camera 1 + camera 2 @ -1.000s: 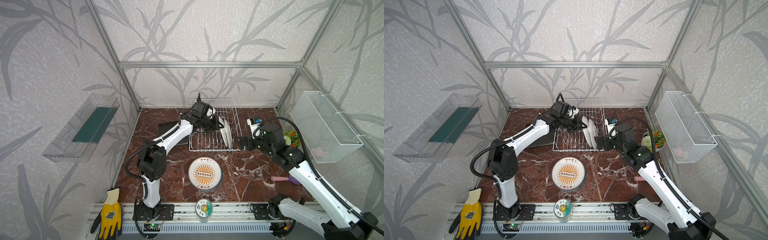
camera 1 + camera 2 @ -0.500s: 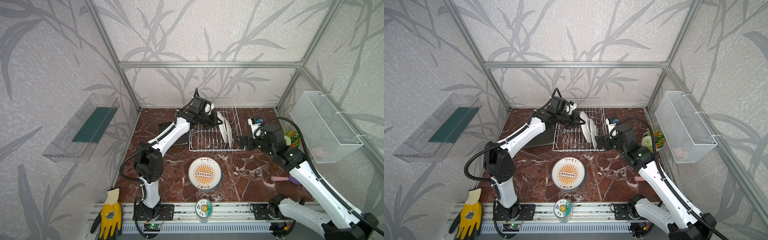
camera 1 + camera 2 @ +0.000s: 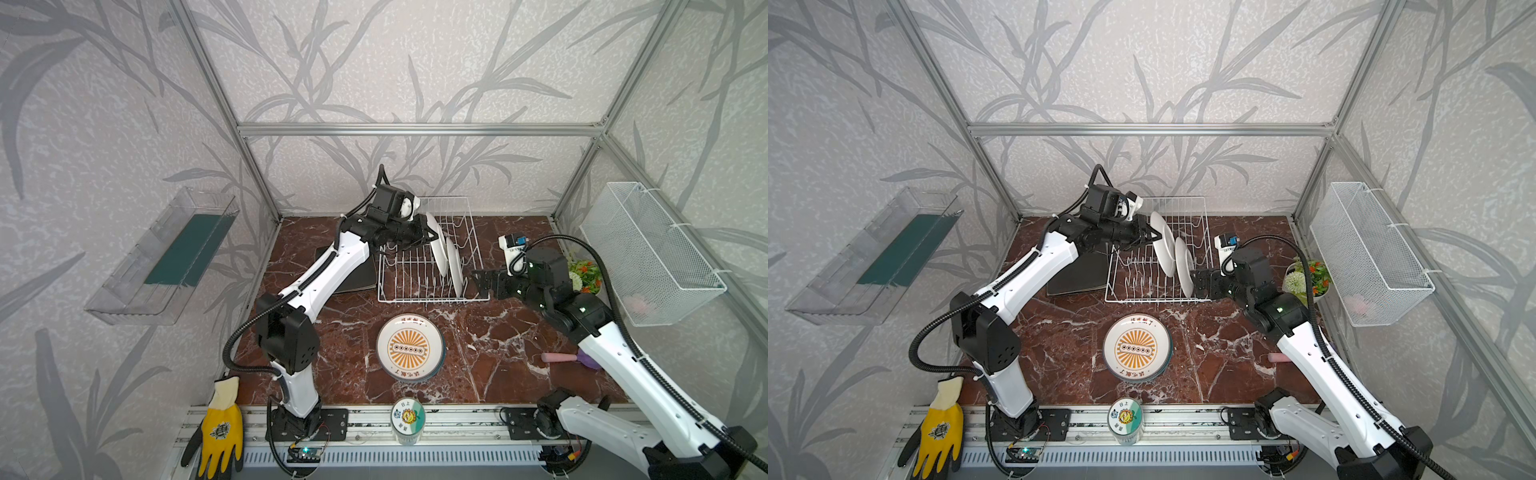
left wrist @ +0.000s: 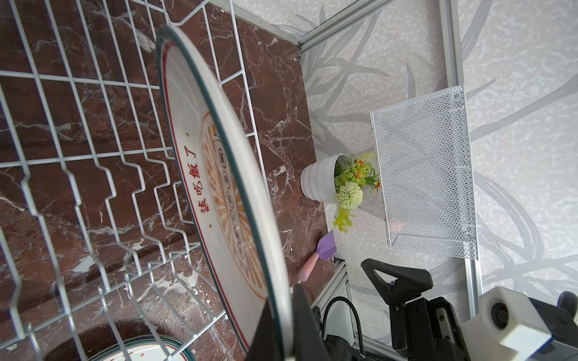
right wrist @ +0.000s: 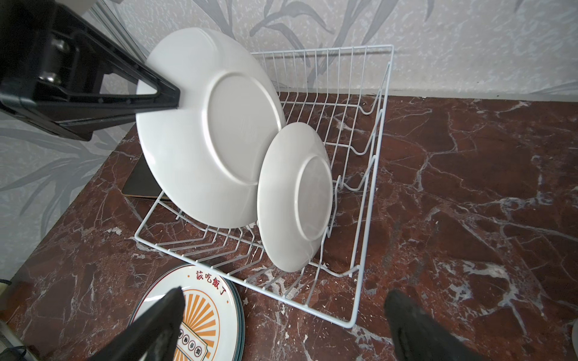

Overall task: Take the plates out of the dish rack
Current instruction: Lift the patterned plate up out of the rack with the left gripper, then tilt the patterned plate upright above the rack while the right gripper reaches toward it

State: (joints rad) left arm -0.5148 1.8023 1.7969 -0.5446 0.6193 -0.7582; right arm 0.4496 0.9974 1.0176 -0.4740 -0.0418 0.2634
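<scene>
Tightly on plate (image 5: 200, 131): left end effector (image 5: 173, 97)

Dark-red, white-veined marble tabletop (image 3: 498, 353) is enclosed by a silver aluminium frame (image 3: 415, 129) and grey leaf-patterned wall panels (image 3: 415, 62). 1 clear plastic shelf (image 3: 124, 299) is mounted on the left wall, with a dark-green flat pad (image 3: 187, 249) laid inside. 1 white fine-mesh basket (image 3: 648, 249) is hung on the right wall; something pink (image 3: 638, 303), blurred, is seen inside. 1 white ribbed pot of artificial flowers (image 4: 325, 183) is placed by the tabletop's right edge. 1 purple-headed, pink-handled small spatula (image 4: 316, 258) is laid flat nearer the front. 1 yellow-and-black work glove (image 3: 220, 428) is draped over the front rail (image 3: 457, 424) at left; 1 round sunflower-labelled jar (image 3: 408, 417) is stood at its centre.
</scene>
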